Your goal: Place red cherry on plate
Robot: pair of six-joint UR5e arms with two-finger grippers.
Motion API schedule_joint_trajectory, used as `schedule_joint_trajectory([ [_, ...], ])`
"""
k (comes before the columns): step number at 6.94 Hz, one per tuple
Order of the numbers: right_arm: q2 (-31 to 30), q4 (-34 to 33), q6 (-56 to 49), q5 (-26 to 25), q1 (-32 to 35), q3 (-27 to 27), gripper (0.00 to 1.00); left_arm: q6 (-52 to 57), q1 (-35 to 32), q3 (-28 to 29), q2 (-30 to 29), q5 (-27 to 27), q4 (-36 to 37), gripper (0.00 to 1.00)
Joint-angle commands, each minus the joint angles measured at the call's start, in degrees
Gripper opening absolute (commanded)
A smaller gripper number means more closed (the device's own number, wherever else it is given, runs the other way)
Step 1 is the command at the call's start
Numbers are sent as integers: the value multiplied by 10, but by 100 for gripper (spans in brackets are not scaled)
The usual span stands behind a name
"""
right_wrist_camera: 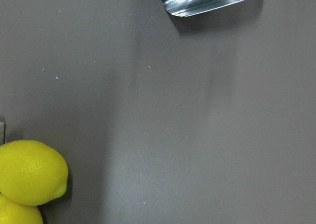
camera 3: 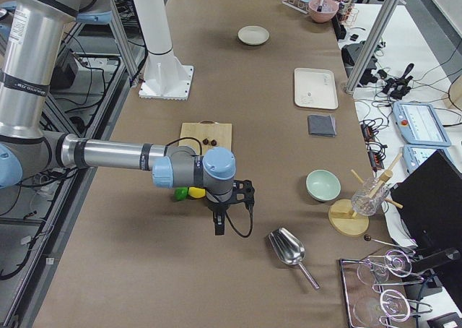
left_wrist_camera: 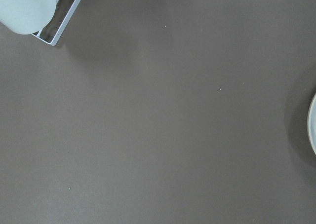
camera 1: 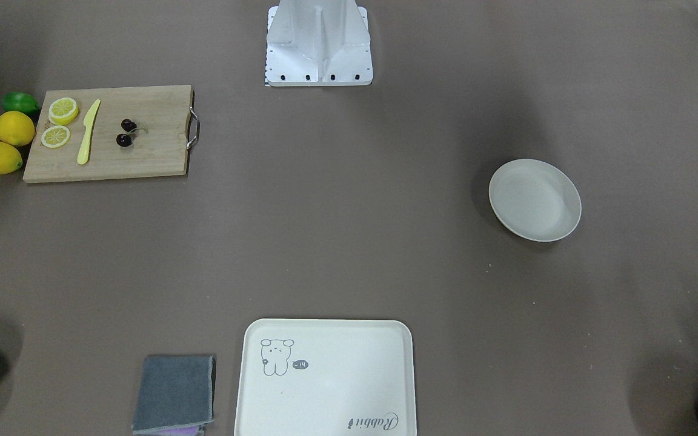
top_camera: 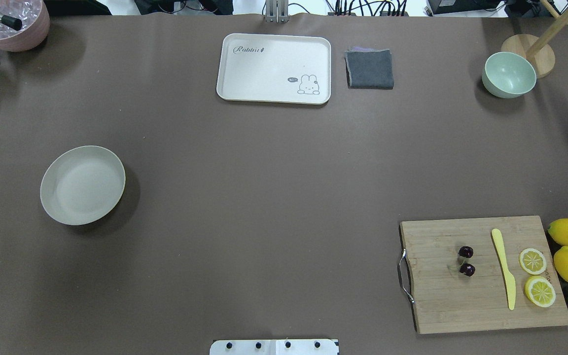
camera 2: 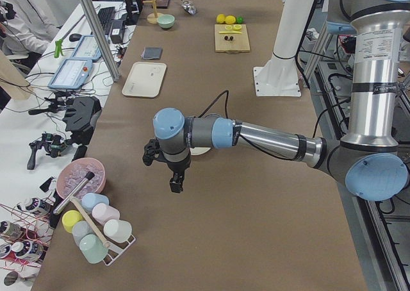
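The red cherry [top_camera: 466, 261] lies on the wooden cutting board [top_camera: 481, 296] on the robot's right, between the board's metal handle and the yellow knife [top_camera: 505, 268]. The plate [top_camera: 83, 185] sits bare on the robot's left, well apart from it. That long carry looks to me like the main risk. The two glossy little fruits are joined only by thin stems, so a pinch on one could squirt it loose, or the other could swing free and drop on the table. A slightly off approach could also nudge the knife.

The left fingers [camera 2: 175, 183] and right fingers [camera 3: 219, 225] hang above the table at opposite ends. They show only in the side views, small and dark, so I cannot tell whether they are open or closed. Both wrist cameras see mostly bare table, and the stems are visible in neither.
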Motion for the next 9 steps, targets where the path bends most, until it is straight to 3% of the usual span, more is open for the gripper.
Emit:
schedule_joint_trajectory([
  [1,0,1,-1,-1,0,1,100,-1,0,0,-1,2,0,99],
  [6,-3,57,1,-2,3,5,100,-2,-8,-33,-11,-4,-19,99],
  [8,6,63,9,3,7,9,100,-30,-34,4,-8,-7,-206,99],
  [9,7,63,9,4,8,11,100,-54,-37,4,-7,-42,-219,99],
])
